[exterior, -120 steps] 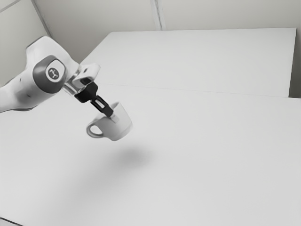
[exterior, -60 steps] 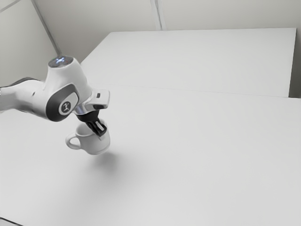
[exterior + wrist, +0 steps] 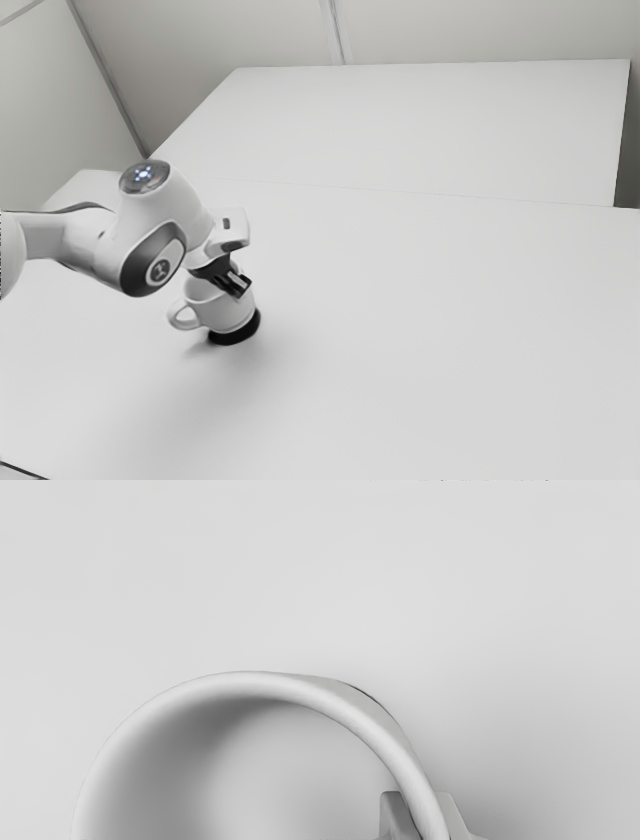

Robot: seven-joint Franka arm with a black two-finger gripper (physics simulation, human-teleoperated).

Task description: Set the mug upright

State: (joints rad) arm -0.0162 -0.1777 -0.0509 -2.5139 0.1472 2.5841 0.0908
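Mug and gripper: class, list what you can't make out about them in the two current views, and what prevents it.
- Underside of the mug: exterior view, hidden by its own body.
- Mug's contact with the table: exterior view, lost in darkness under the mug.
- Rest of the rim: wrist view, cut off by the picture's edge.
- Rest of the gripper: wrist view, same edge.

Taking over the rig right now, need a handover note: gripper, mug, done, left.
Gripper: shut on the mug's wall, one finger inside, one outside.
Mug: opening up, roughly upright, handle toward the exterior view's left; dark patch under its base, full contact with the table unclear.
Done: mug gripped and about upright.
Left: confirm it sits flat, then probably release and back off.
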